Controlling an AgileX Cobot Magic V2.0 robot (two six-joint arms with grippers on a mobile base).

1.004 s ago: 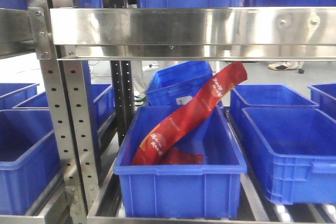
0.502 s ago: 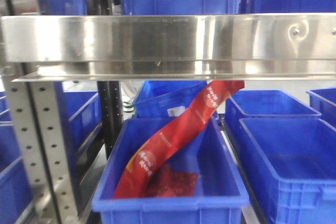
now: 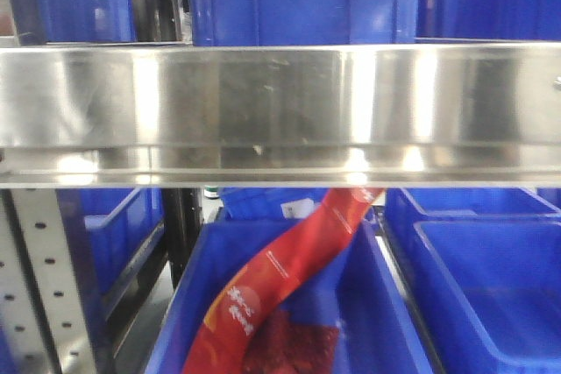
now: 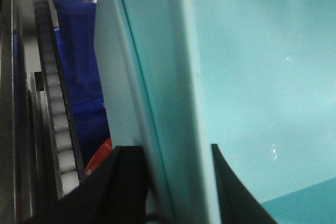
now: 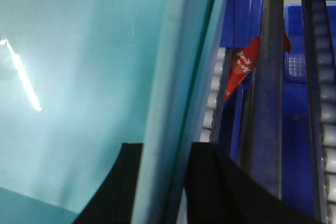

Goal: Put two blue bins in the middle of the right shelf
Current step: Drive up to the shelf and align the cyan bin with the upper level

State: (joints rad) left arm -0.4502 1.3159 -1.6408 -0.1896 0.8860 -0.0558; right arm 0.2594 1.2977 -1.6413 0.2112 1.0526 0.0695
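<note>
A pale teal bin wall (image 4: 157, 77) is clamped between the left hand (image 4: 168, 182) fingers; its opposite wall (image 5: 178, 77) is clamped by the right hand (image 5: 163, 182), beside the shelf rail (image 3: 280, 111).

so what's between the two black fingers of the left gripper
In the left wrist view, the pale teal wall of a bin stands between the left gripper fingers, its rim clamped there.
</note>
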